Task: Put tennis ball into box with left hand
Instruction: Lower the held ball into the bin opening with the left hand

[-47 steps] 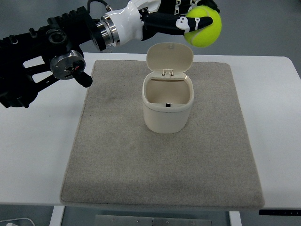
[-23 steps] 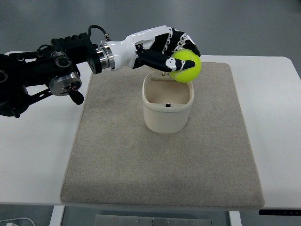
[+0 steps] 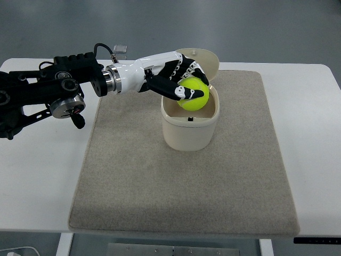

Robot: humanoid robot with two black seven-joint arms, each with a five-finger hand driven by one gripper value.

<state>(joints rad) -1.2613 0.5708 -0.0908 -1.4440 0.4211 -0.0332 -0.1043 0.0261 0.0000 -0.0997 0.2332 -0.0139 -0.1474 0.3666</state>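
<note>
A yellow-green tennis ball [image 3: 194,98] is held over the mouth of a cream box [image 3: 189,133]. My left hand [image 3: 181,82] reaches over the box's left rim from the upper left, its black-and-white fingers [image 3: 185,92] curled around the ball. The box's hinged lid [image 3: 206,58] stands open behind the hand. The box rests near the middle of a grey mat [image 3: 181,181].
The mat lies on a white table [image 3: 37,181]. The black forearm and joints of the left arm [image 3: 48,96] stretch across the table's upper left. The right arm does not show.
The left hand has come down and toward me with the ball, from above and behind the lid, lowering the ball toward the box's mouth.
</note>
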